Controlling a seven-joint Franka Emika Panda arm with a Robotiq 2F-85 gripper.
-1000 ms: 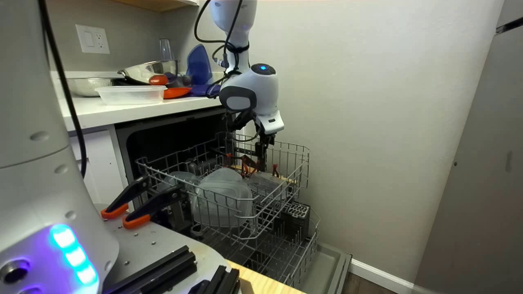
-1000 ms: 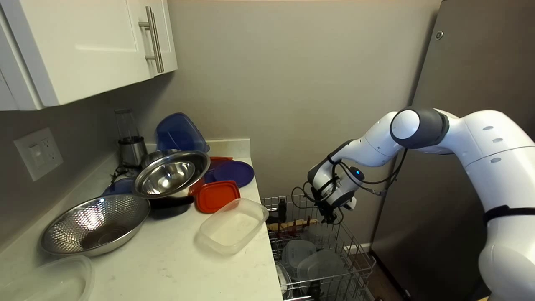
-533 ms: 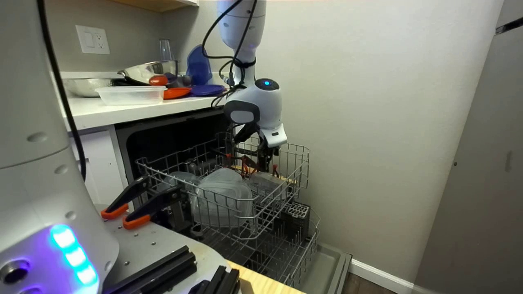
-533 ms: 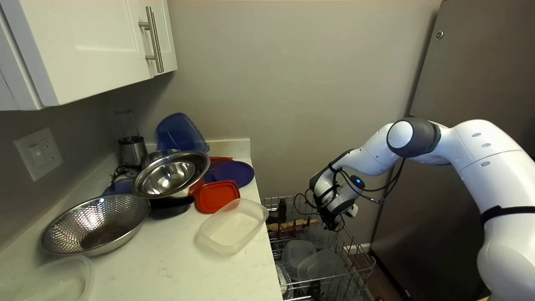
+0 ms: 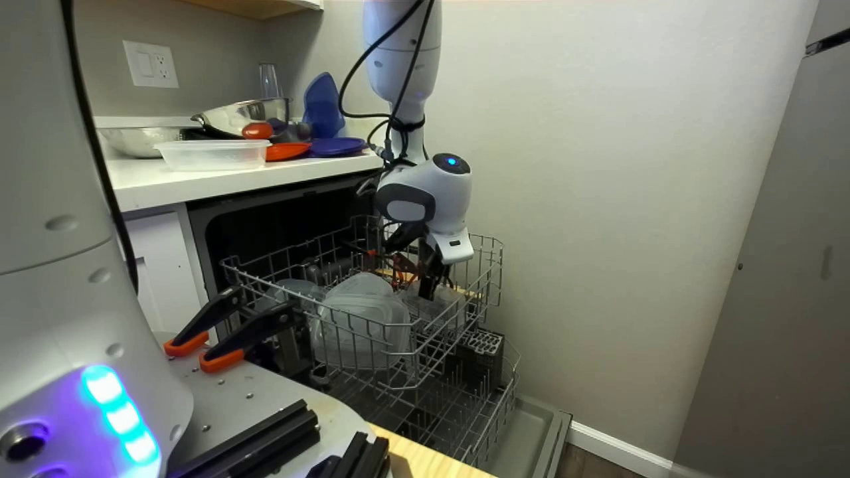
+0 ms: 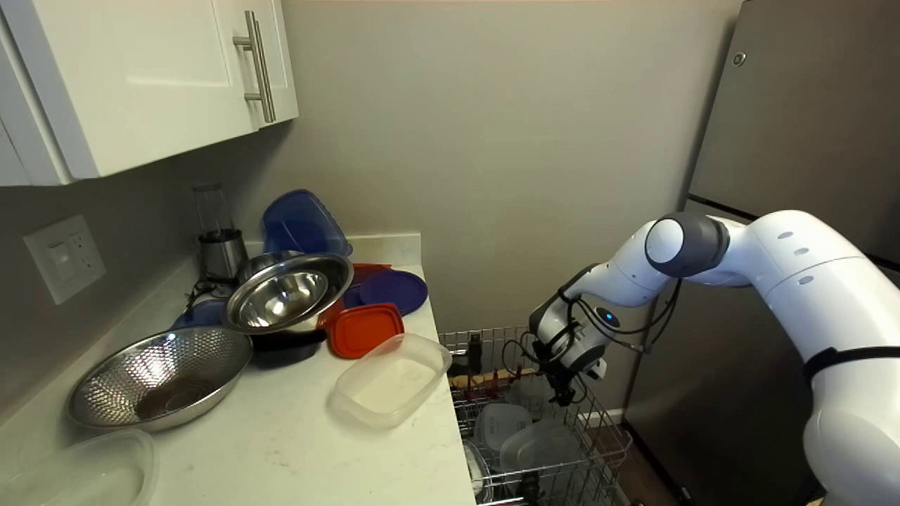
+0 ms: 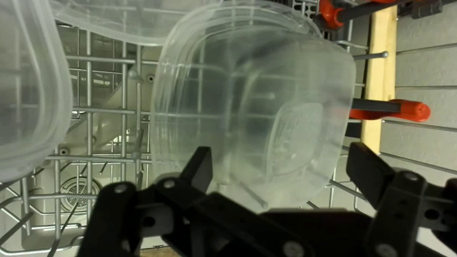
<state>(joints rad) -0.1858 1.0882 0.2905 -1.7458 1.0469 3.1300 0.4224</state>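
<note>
My gripper (image 7: 280,157) is open, with its black fingers wide apart and nothing between the pads. In the wrist view it is over a clear squarish plastic container (image 7: 257,100), one finger over the container and one just beyond its edge; whether they touch cannot be told. The container sits on the wire upper dishwasher rack (image 7: 89,89) and also shows in an exterior view (image 5: 425,304). The gripper points down inside the rack in both exterior views (image 5: 430,282) (image 6: 561,393). Other clear containers (image 7: 28,100) (image 7: 121,18) lie beside it.
Clamps with red tips (image 7: 414,110) and a wooden bar (image 7: 380,71) are along the rack side. A lower rack (image 5: 431,411) is below. The counter (image 6: 281,436) holds a colander (image 6: 162,379), steel bowls (image 6: 288,292), lids (image 6: 365,330) and a clear tub (image 6: 394,379). A wall stands behind.
The arm has moved down, and slightly right in both exterior views, bringing the gripper lower into the upper rack by the clear container. The dishes and rack have not visibly moved.
</note>
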